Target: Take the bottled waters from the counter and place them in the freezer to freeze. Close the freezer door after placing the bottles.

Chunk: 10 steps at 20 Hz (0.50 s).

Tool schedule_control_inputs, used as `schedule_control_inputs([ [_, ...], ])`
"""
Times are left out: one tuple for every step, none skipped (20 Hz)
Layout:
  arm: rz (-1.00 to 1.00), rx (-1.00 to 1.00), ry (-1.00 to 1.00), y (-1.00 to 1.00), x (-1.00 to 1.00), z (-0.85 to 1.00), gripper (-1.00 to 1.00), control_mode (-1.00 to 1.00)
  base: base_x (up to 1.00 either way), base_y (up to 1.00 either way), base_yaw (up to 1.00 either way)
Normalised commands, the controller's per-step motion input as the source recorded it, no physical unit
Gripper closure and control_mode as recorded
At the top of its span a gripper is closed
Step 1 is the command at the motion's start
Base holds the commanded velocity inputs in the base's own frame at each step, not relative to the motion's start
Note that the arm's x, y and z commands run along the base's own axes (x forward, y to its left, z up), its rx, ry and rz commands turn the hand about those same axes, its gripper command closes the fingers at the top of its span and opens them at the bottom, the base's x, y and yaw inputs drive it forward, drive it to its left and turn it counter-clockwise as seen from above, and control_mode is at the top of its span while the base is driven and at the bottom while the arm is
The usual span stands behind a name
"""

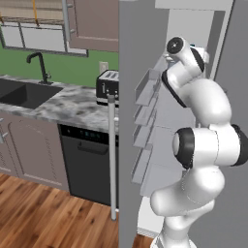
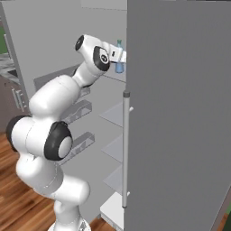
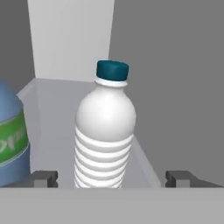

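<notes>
On the upper freezer shelf [image 3: 57, 131], a pale grey ledge inside the white compartment, I saw the whitish ribbed plastic bottle [image 3: 105, 140] with a dark teal cap standing upright. It stood between my two small dark fingertips [image 3: 43, 178], which were spread wide to either side and not touching it, so the gripper [image 3: 111, 179] was released. Just beside it, at the left edge of the hand view, stood the blue-tinted bottle [image 3: 11, 140] with a green label band, also upright on the same shelf. From the right base view I watched the white arm reach into the narrow left compartment of the tall grey fridge, a small blue bottle [image 2: 119, 61] showing just past the wrist. The tall grey freezer door [image 1: 127, 121] with its long vertical bar handle [image 1: 112, 155] stood open, inner bins facing the arm. Beyond it lay the grey-white marbled stone counter [image 1: 72, 104] with a black inset sink [image 1: 24, 94].
</notes>
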Motion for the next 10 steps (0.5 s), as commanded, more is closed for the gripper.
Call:
schedule_control_inputs([
  [0.0,-0.02,-0.11,0.16,-0.64,0.0,-1.0,-1.0,0.0,0.0,0.0],
  [0.0,-0.02,-0.11,0.18,-0.79,0.0,-1.0,-1.0,0.0,0.0,0.0],
  [0.0,-0.02,-0.12,0.2,-0.85,0.0,-1.0,-1.0,0.0,0.0,0.0],
  [0.0,-0.03,-0.13,0.24,-0.92,0.0,-1.0,-1.0,0.0,0.0,0.0],
  [0.0,-0.04,-0.13,0.27,-1.0,0.0,-1.0,-1.0,0.0,0.0,0.0],
  [0.0,-0.05,-0.15,0.32,-1.0,0.0,-1.0,-1.0,0.0,0.0,0.0],
  [0.0,-0.06,-0.17,0.39,-1.0,0.0,-1.0,-1.0,0.0,0.0,0.0],
  [0.0,-0.06,-0.18,0.41,-1.0,0.0,-1.0,-1.0,0.0,0.0,0.0],
  [0.0,-0.07,-0.19,0.47,-1.0,0.0,-1.0,-1.0,0.0,0.0,0.0],
  [0.0,-0.07,-0.2,0.5,-1.0,0.0,-1.0,-1.0,0.0,0.0,0.0],
])
